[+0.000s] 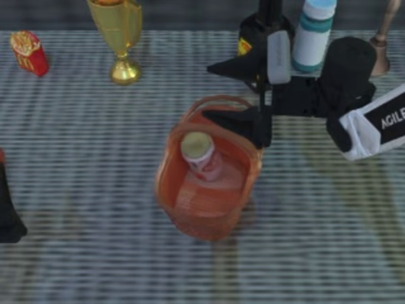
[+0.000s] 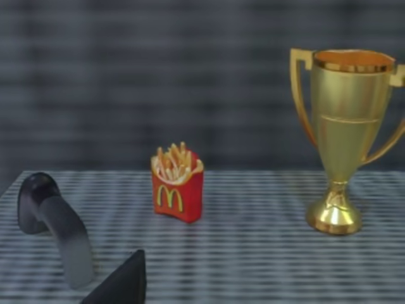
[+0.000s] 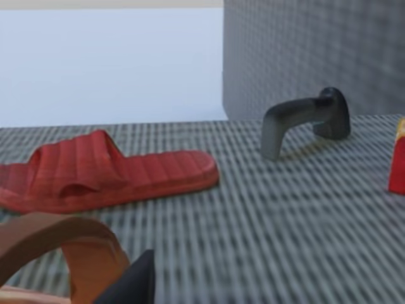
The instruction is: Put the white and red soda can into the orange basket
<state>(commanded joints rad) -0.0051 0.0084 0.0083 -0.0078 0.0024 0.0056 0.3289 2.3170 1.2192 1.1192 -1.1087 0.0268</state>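
The can (image 1: 201,154) lies tilted inside the basket (image 1: 190,215), its pale end facing up, near the middle of the surface (image 1: 82,190). The right end effector (image 1: 239,94) hovers over the basket's far rim, its two black fingers (image 1: 237,120) spread wide and holding nothing; one finger overlaps the basket's edge, the other sits toward the back of the surface. The right arm (image 1: 373,123) reaches in from the top view's right. The left arm (image 1: 7,215) sits parked at the left edge, and whether its end effector is spread or pressed together cannot be told.

Along the back stand a fries carton (image 1: 28,52) at far left, a gold trophy (image 1: 119,31), and a white bottle (image 1: 314,31) with teal bands. The left wrist view shows the carton (image 2: 178,185), the trophy (image 2: 345,133) and a dark curved object (image 2: 54,225), possibly a handle. The right wrist view shows a red slipper (image 3: 101,171), the same dark object (image 3: 304,117) and the basket's handle (image 3: 57,237).
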